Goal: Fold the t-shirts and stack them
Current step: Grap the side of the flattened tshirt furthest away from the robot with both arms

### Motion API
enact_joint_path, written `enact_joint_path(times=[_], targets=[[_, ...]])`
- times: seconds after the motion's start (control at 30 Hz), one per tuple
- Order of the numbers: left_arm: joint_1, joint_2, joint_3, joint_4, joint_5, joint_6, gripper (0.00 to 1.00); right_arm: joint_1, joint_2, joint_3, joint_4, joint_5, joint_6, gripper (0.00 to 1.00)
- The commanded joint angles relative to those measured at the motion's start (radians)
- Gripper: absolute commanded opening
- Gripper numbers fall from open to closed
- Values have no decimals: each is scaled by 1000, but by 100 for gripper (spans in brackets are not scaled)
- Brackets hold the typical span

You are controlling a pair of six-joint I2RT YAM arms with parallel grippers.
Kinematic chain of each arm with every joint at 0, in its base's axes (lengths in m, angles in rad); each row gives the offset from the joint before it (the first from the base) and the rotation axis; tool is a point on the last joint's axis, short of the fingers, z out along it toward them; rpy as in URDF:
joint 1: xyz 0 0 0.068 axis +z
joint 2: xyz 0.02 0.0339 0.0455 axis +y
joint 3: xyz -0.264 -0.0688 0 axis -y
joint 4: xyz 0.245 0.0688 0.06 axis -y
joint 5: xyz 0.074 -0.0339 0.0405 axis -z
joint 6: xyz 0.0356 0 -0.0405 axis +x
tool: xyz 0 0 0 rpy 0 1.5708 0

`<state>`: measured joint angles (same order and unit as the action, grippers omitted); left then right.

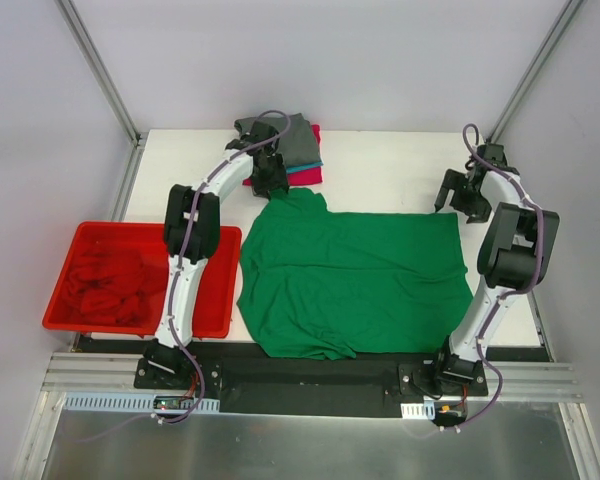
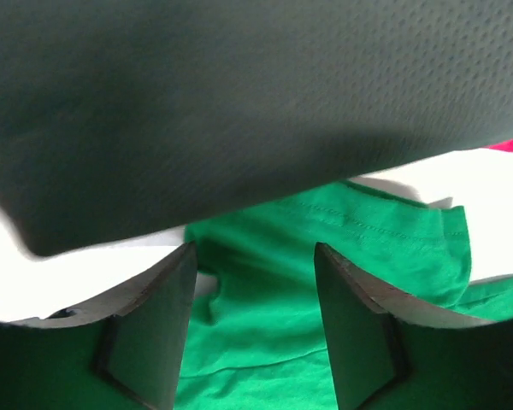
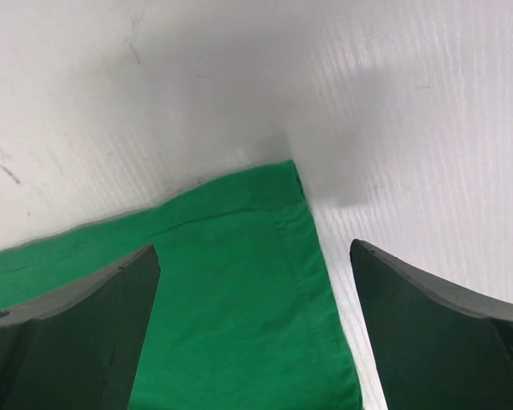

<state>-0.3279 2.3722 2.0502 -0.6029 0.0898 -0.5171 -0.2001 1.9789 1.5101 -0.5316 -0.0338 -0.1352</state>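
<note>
Left tool [image 2: 255, 256] stands low over the 11 o'clock edge of the green tee [image 1: 350, 285]. Its jaws are apart, and a fold of the cloth shows in the gap between them. Right tool [image 3: 255, 249] hangs above the tee's 2 o'clock corner with jaws wide apart and nothing in them. The tee lies spread at the middle of the worktop [image 1: 400, 165]. At 12 o'clock sits a stack [image 1: 295, 140], grey on top, teal and magenta below. At 9 o'clock a bin [image 1: 225, 300] holds red cloth [image 1: 110, 280].
</note>
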Motion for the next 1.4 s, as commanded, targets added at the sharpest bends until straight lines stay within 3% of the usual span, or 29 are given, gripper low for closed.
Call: enact_joint_path(times=[0.0, 0.07, 0.13, 0.17, 0.2, 0.47, 0.6, 0.7, 0.93, 1.2, 1.37], targets=[[1, 44, 83, -15, 94, -12, 49, -19, 60, 88, -48, -3, -37, 96], [6, 51, 79, -17, 119, -20, 30, -25, 86, 120, -59, -8, -30, 96], [9, 45, 67, -15, 126, -20, 4, -28, 113, 142, -62, -24, -40, 96], [9, 41, 58, -12, 126, -20, 0, -28, 126, 162, -68, -25, -43, 98], [9, 29, 48, -8, 129, -17, 0, -28, 138, 171, -79, -29, -43, 99], [4, -123, -108, 104, 211, 31, 0, -28, 153, 159, -77, -66, -34, 77], [3, -183, -174, 152, 252, 69, 0, -27, 181, 182, -82, -86, -32, 72], [0, -209, -208, 179, 254, 83, 0, -27, 186, 179, -80, -80, -32, 62], [-8, -234, -231, 219, 264, 104, 0, -27, 195, 179, -74, -58, -37, 49], [-8, -229, -228, 224, 268, 118, 0, -27, 209, 200, -85, -24, -49, 43], [-7, -231, -216, 226, 249, 129, 0, -27, 232, 229, -97, -29, -69, 29]])
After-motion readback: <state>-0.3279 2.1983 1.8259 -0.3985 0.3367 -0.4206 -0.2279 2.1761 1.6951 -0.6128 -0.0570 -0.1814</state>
